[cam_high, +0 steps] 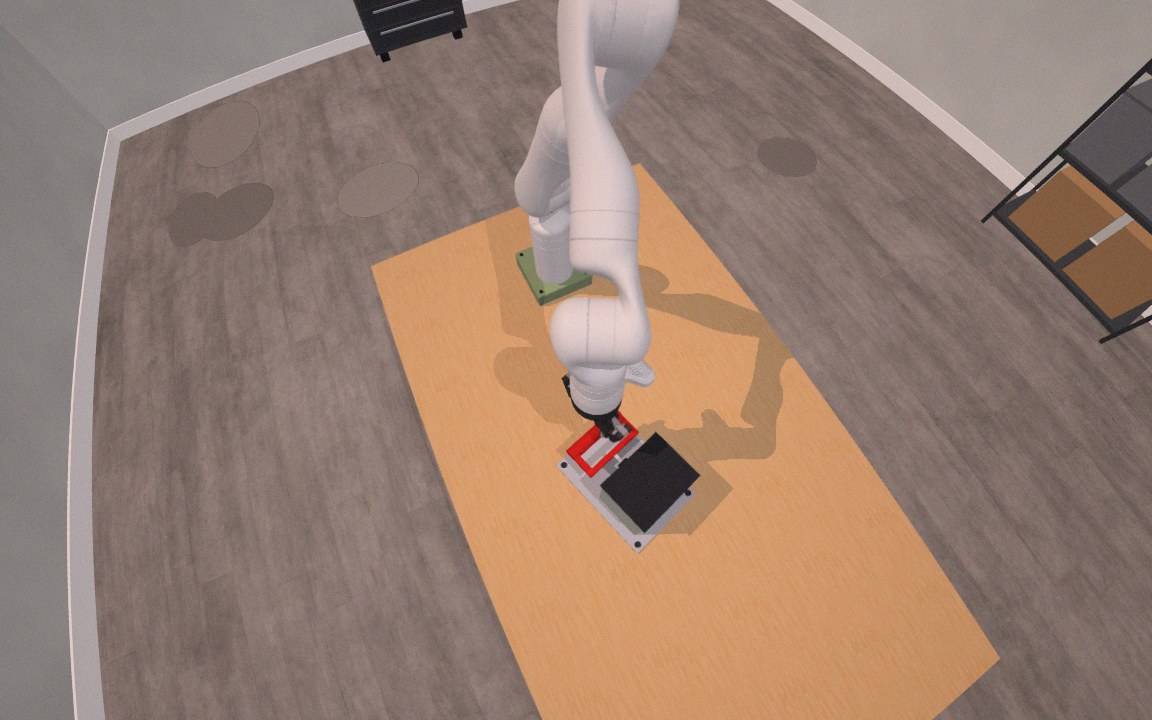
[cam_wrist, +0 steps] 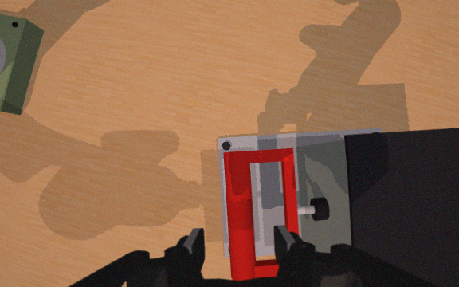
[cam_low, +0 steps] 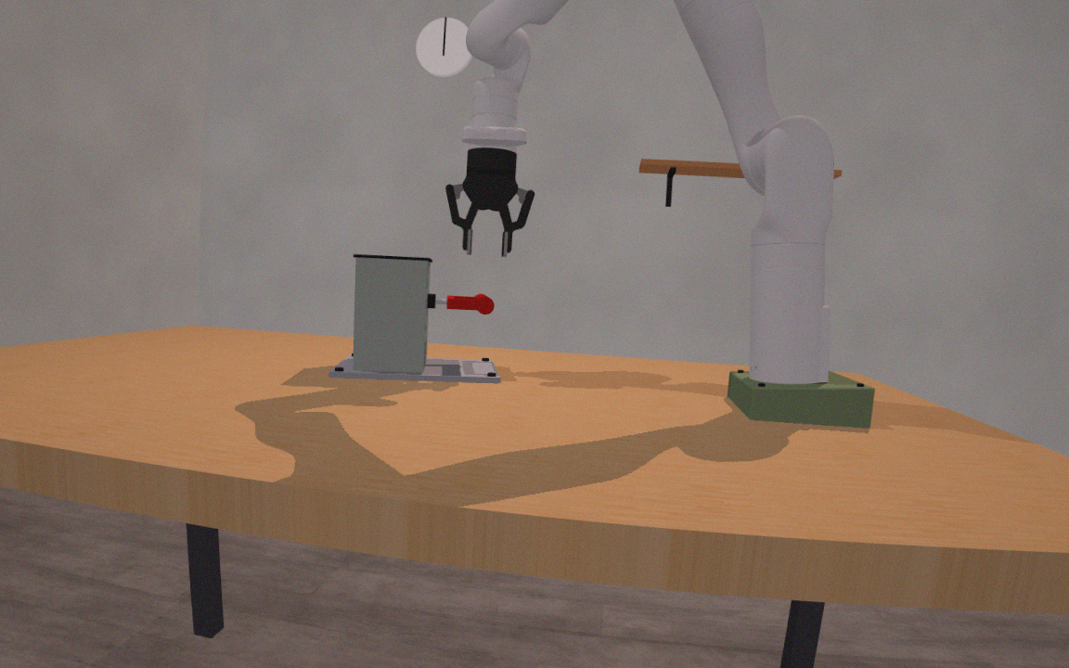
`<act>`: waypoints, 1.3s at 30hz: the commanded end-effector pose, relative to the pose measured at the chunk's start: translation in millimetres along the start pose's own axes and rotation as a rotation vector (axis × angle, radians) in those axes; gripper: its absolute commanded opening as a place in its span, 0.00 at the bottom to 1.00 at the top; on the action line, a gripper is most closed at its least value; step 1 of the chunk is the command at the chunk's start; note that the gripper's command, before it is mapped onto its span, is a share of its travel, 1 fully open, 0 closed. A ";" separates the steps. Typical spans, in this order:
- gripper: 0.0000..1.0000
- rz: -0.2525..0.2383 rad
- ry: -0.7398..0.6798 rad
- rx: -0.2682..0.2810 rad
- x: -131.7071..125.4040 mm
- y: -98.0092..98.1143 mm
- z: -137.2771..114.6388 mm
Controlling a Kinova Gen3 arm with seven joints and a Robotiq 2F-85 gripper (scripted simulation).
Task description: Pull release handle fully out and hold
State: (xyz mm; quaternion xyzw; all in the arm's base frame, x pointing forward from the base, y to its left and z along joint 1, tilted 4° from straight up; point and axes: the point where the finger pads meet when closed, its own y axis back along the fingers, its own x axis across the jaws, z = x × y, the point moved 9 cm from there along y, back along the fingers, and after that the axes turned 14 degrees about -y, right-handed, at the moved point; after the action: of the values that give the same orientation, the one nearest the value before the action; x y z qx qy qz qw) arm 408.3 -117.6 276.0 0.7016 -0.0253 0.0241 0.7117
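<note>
Projecting sideways from the grey housing point(cam_low: 390, 315) on its base plate point(cam_low: 471, 371), the red release handle point(cam_low: 470, 302) sits toward the arm's green pedestal point(cam_low: 845, 408), above the table point(cam_low: 189, 398). The pincer point(cam_low: 487, 242) hangs directly above the handle's grip, clear of it, pointing down. Its fingers are partly spread and hold nothing.

Overhead, side and close downward wrist views

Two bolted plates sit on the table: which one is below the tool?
The grey plate under the release handle's housing; the tool hangs open above its end. The green plate bears the arm.
</note>
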 end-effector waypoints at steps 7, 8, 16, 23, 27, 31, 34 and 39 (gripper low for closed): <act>0.52 0.007 0.019 -0.008 3.3 0.3 0.0; 0.52 0.007 0.019 -0.008 3.3 0.3 0.0; 0.52 0.007 0.019 -0.008 3.2 -0.1 0.0; 0.52 0.004 0.018 -0.008 2.1 -2.6 -0.2; 0.52 0.001 0.017 -0.007 1.1 -5.1 -0.4; 0.52 -0.001 0.017 -0.008 0.8 -9.5 -0.5; 0.52 -0.002 0.017 -0.008 0.8 -13.1 -0.4; 0.52 -0.003 0.017 -0.008 0.9 -20.1 -0.3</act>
State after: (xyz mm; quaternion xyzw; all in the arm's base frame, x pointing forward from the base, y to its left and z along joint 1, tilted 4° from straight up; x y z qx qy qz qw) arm 410.6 -116.7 262.0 0.6982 -0.0194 0.0284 0.7151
